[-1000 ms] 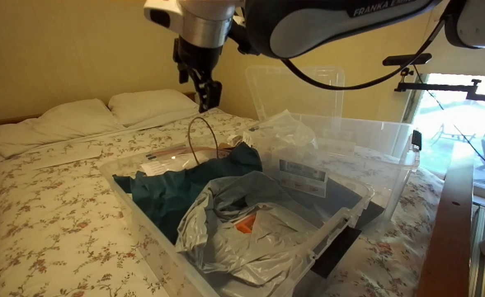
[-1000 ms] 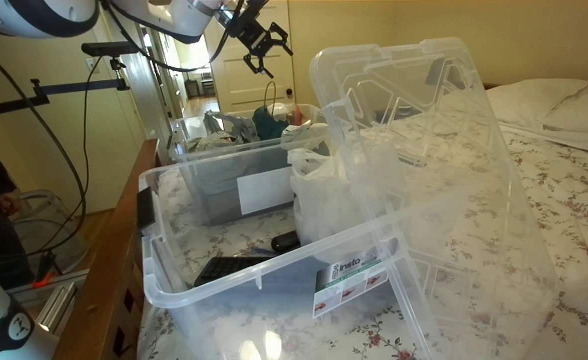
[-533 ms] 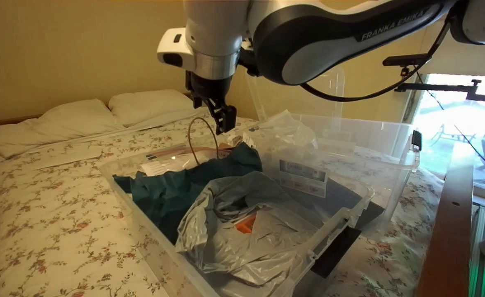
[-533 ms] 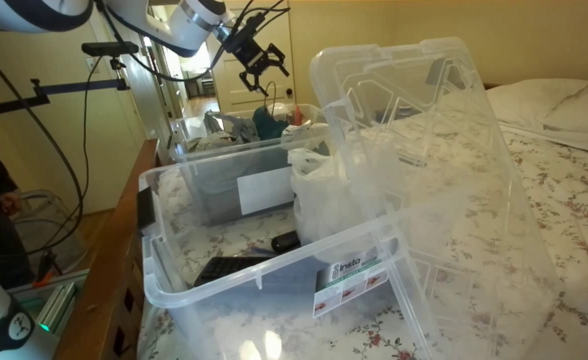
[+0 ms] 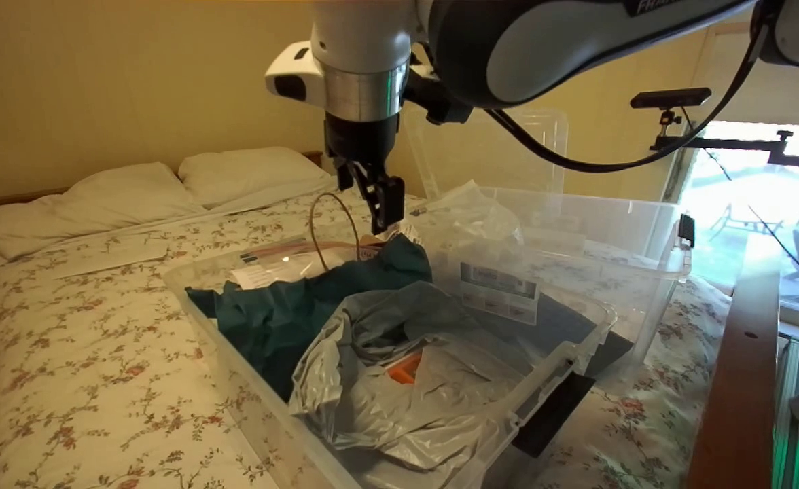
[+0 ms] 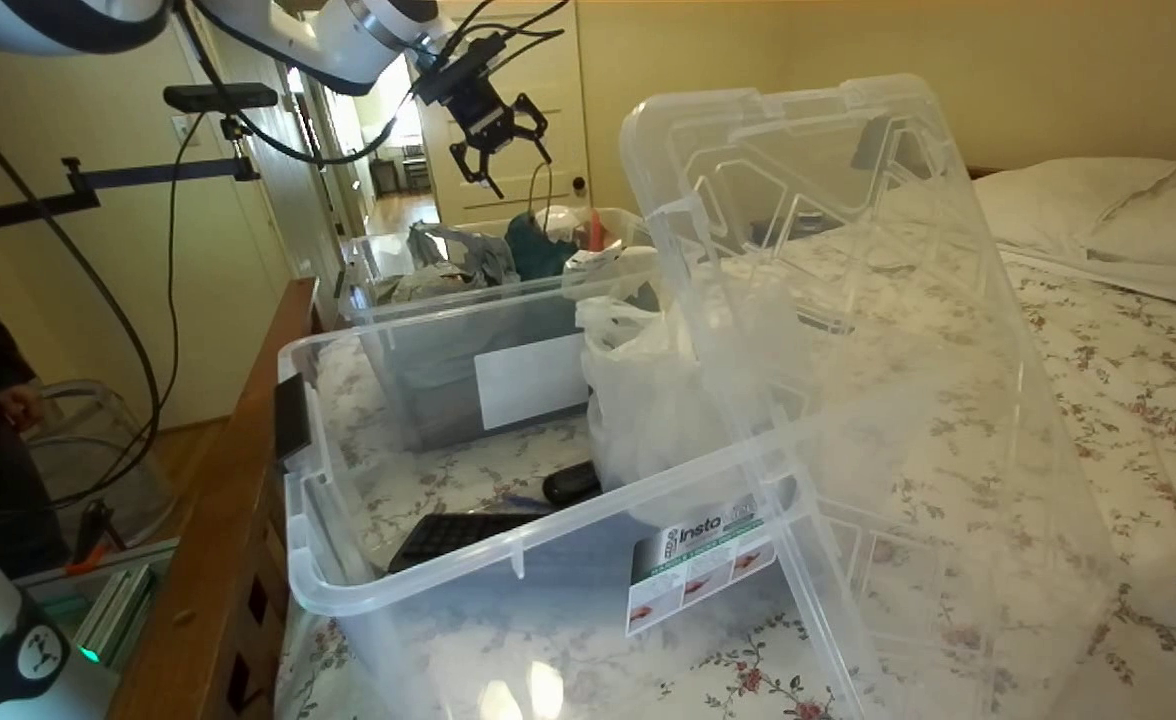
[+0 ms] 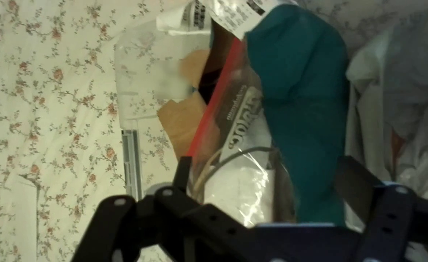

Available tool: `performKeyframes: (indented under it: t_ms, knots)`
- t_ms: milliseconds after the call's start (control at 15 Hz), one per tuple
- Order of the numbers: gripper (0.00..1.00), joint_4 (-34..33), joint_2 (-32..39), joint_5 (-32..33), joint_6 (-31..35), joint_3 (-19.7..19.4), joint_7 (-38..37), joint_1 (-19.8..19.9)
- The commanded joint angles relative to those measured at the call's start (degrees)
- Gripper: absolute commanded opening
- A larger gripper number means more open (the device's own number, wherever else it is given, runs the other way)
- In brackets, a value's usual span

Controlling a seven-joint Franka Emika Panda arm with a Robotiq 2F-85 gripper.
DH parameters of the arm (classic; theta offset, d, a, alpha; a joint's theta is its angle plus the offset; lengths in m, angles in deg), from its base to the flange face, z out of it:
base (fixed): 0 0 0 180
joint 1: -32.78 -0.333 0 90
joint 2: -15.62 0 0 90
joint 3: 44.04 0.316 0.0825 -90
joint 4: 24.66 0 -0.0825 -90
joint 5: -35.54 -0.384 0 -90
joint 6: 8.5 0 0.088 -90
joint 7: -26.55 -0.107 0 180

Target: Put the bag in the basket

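Note:
A teal bag (image 5: 270, 326) with a thin looped handle (image 5: 335, 195) lies in a clear plastic bin (image 5: 263, 435), among other bags. The teal bag also shows in an exterior view (image 6: 535, 250) and in the wrist view (image 7: 305, 91). My gripper (image 6: 522, 176) is open and empty, above that bin near the handle. In the wrist view the handle (image 7: 244, 151) shows between the spread fingers of my gripper (image 7: 268, 178); the gripper appears above it, not touching. A second clear bin (image 6: 548, 520) stands beside the first. No woven basket shows.
A grey plastic bag (image 5: 413, 407) and a clear zip bag (image 7: 243, 189) share the first bin. The second bin holds a white plastic bag (image 6: 638, 400), a black keyboard-like item (image 6: 458, 535) and a mouse-like item (image 6: 570, 483). A clear lid (image 6: 948, 260) stands upright beside it.
My open gripper has come down toward the teal bag. In an exterior view it also shifted right, past the handle loop. The bags and bins have not moved.

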State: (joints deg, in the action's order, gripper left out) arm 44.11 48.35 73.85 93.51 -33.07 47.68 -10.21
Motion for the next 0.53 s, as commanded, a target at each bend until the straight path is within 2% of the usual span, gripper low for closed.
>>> performKeyframes:
  t_ms: [0,467]
  knots:
    - [1.00,-0.02,-0.25,-1.40,0.02,0.49,-0.43,0.04]
    - [1.00,-0.02,-0.67,-2.80,0.02,1.13,-1.14,0.17]
